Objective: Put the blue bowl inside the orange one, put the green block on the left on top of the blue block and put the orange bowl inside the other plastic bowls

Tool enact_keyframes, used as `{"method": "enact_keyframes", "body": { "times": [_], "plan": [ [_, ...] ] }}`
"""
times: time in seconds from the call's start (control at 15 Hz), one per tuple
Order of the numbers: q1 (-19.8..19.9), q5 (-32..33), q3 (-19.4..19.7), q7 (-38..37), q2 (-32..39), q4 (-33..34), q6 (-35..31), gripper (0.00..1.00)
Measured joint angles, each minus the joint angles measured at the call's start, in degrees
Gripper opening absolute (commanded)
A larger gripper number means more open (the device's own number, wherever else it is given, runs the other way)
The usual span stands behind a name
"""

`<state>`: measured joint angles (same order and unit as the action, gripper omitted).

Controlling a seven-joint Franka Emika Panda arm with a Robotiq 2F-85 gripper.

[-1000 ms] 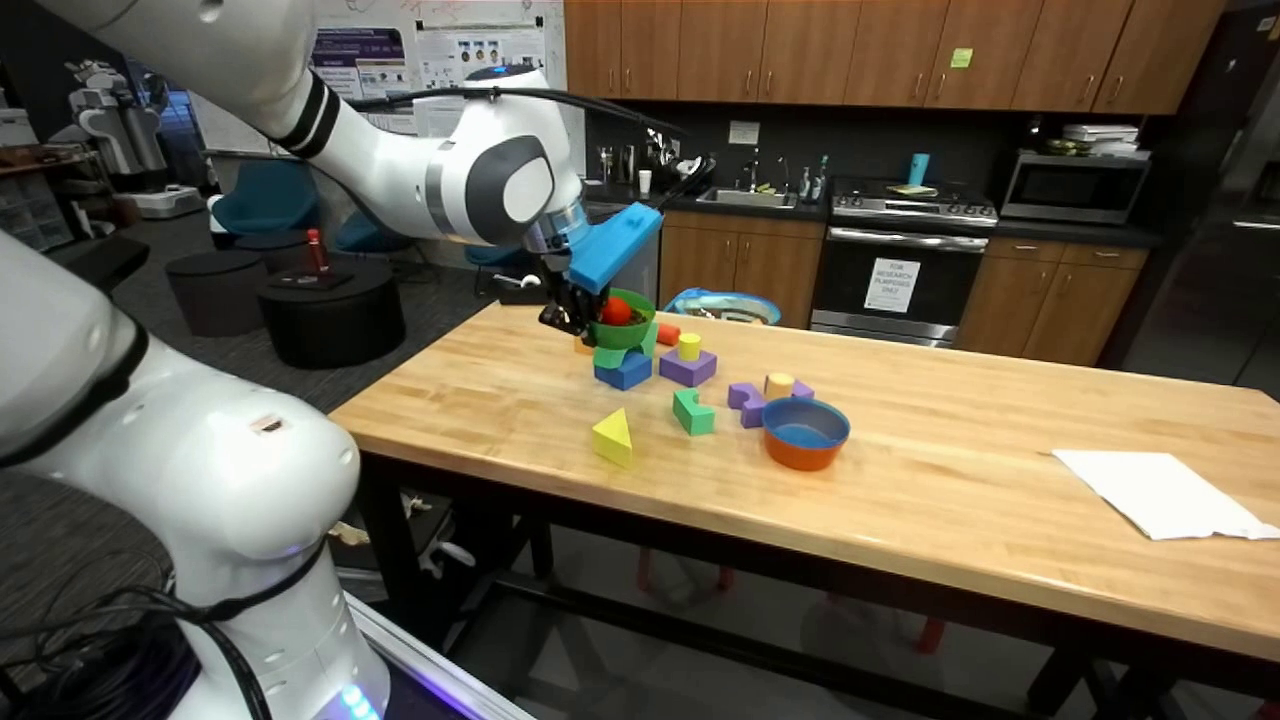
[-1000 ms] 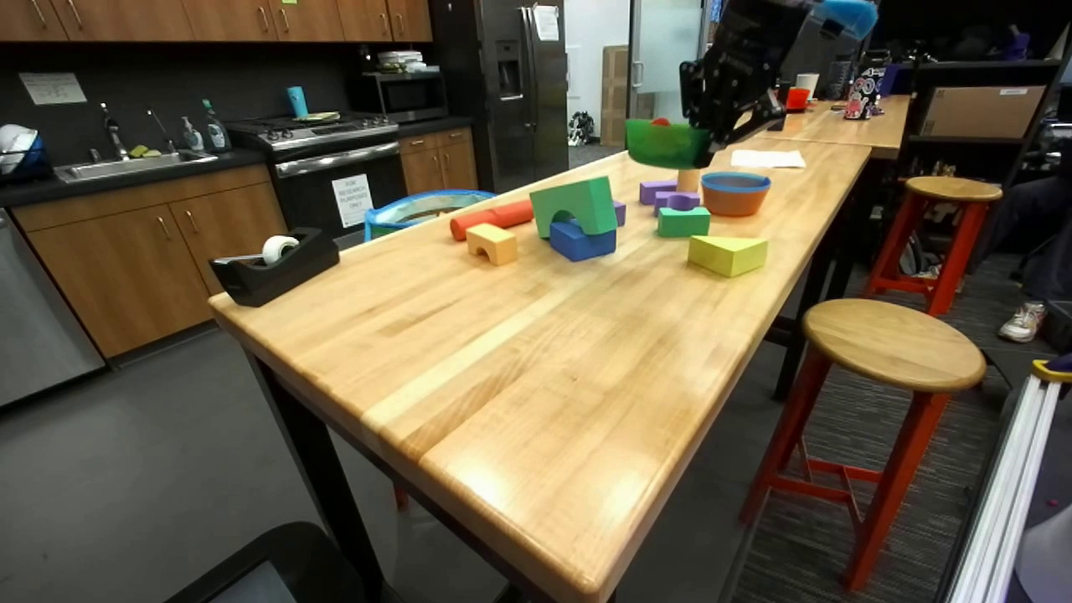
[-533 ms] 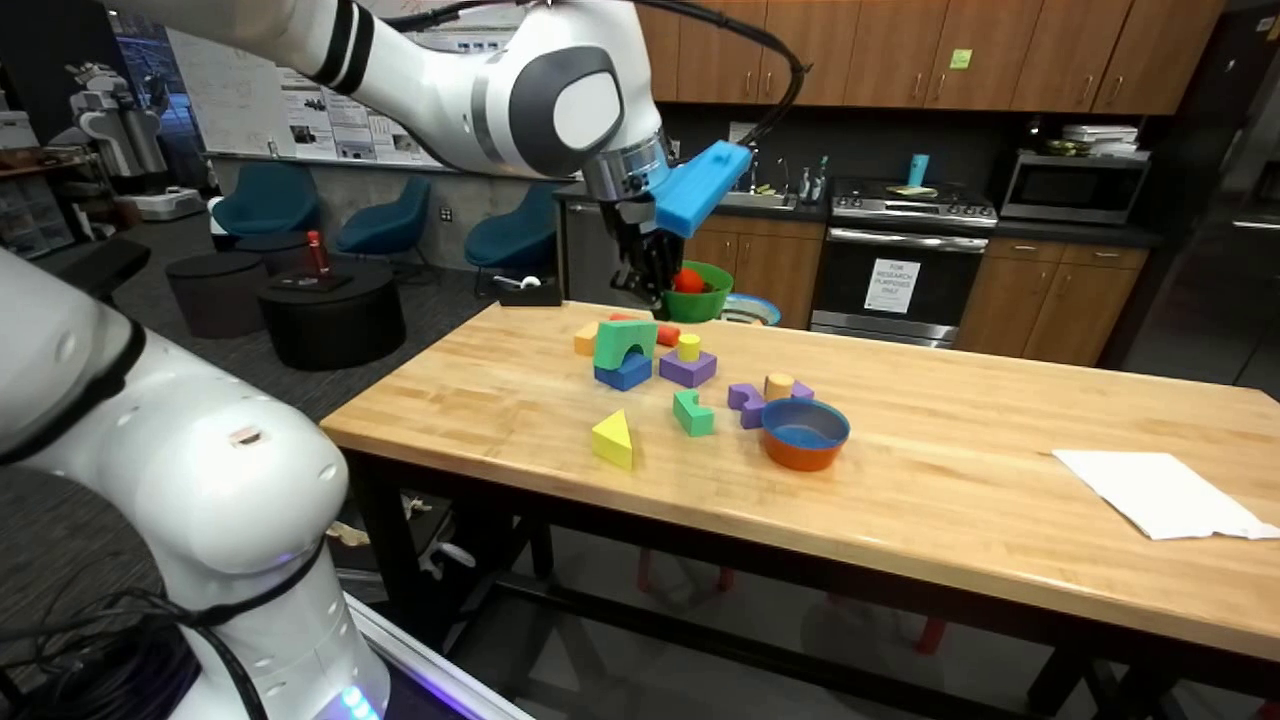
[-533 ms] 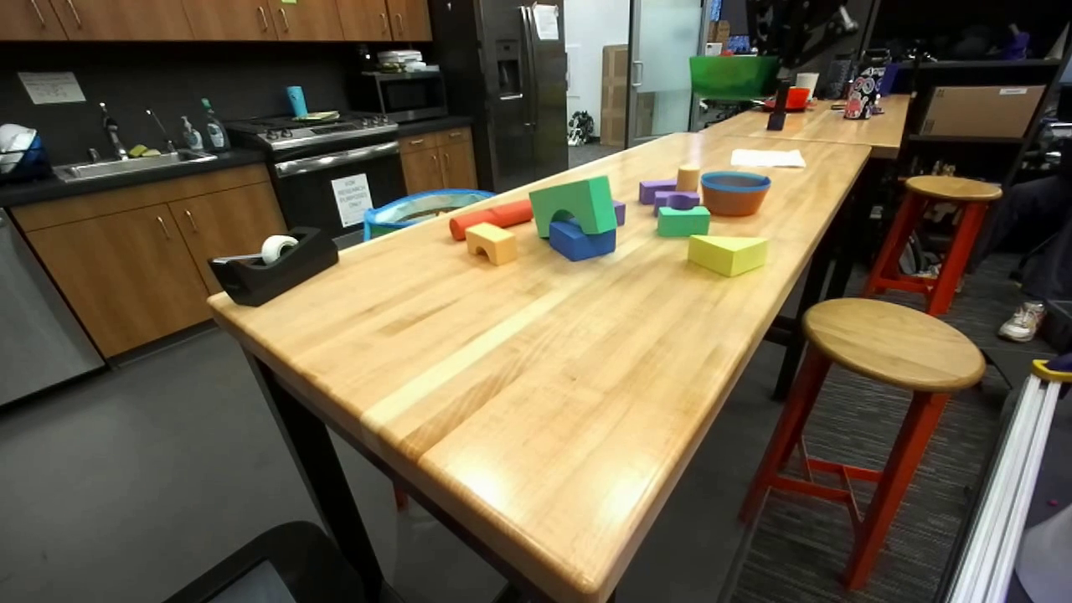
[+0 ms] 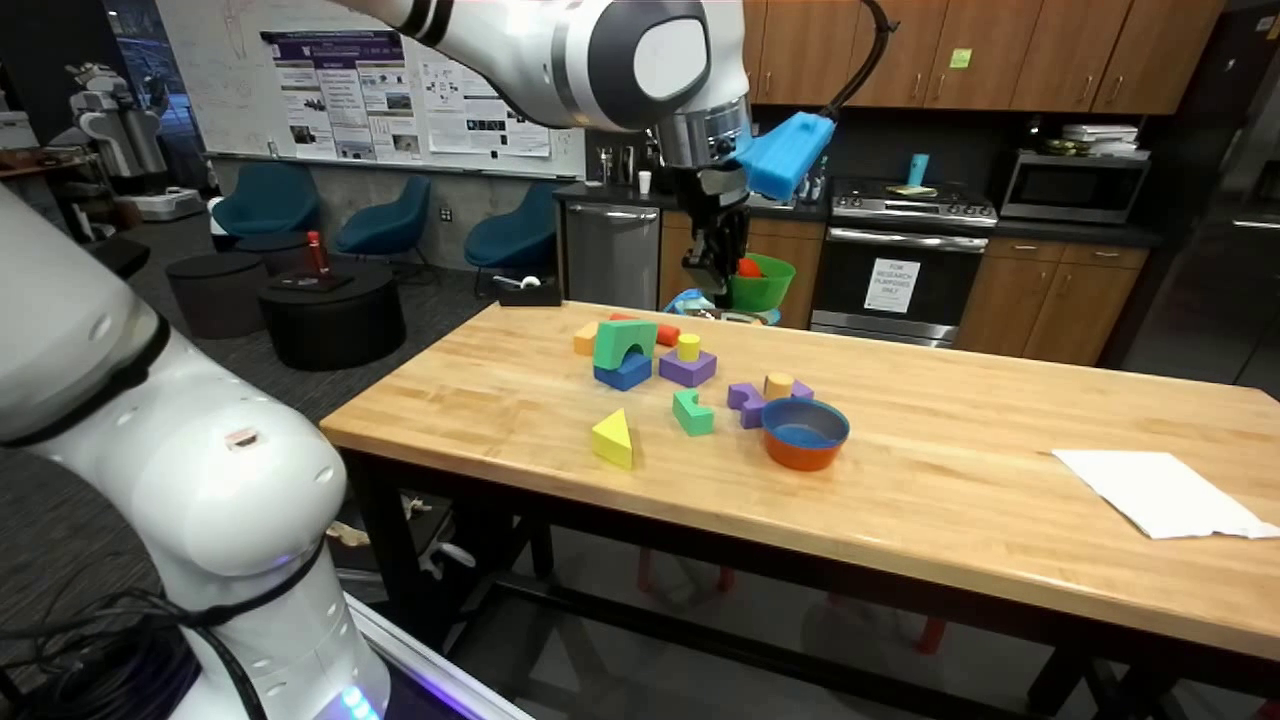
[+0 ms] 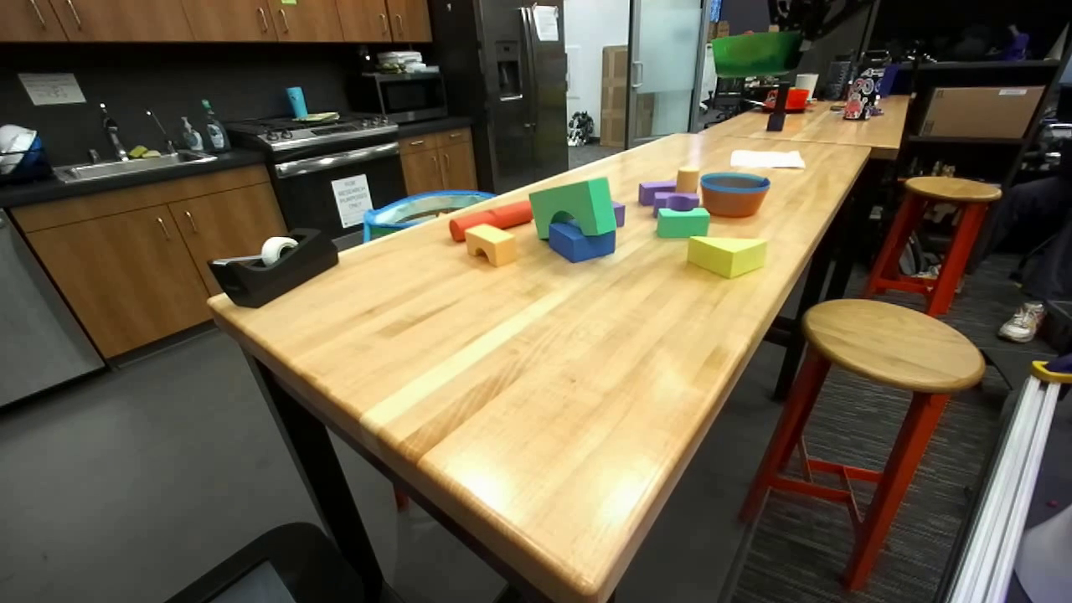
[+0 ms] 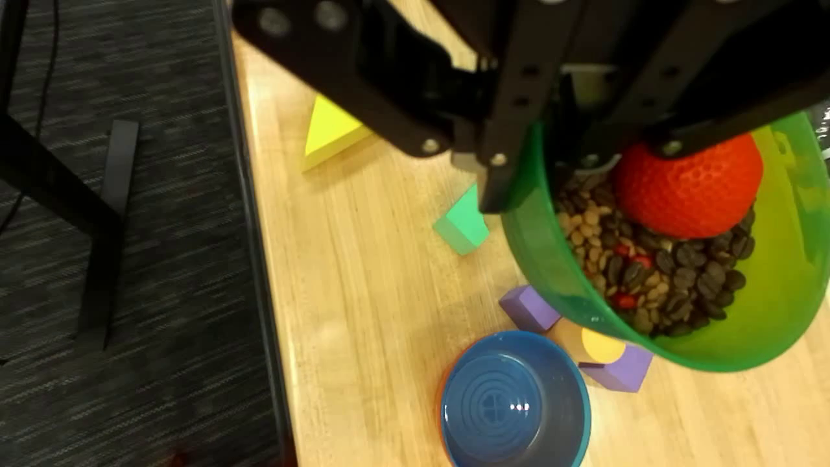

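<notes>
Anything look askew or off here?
Yes: in an exterior view the green block sits askew on the blue block, one leg overhanging its side, not seated square. The green bowl in the gripper also looks slightly tilted with loose beans in it, so a spill seems possible.

From here, the jaws partly obscure a red item [image 5: 749, 268]; below them, the orange bowl [image 5: 803, 458] has its inside concealed by the blue bowl [image 5: 806, 430].

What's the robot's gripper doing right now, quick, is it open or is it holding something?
Gripper: closed, holding the green bowl by its rim, up in the air.
</notes>
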<state>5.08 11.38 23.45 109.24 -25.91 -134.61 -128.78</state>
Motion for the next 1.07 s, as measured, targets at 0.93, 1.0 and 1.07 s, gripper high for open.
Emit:
{"method": "enact_keyframes", "body": {
  "times": [0.93,1.0,1.07],
  "plan": [
    [5.1,-11.4,0.0,9.3,17.5,11.3,1.5,0.03],
    [5.6,-11.6,0.0,10.0,17.6,10.9,1.1,0.03],
    [6.2,-11.6,0.0,10.7,17.7,10.3,0.5,0.03]
  ]
}}
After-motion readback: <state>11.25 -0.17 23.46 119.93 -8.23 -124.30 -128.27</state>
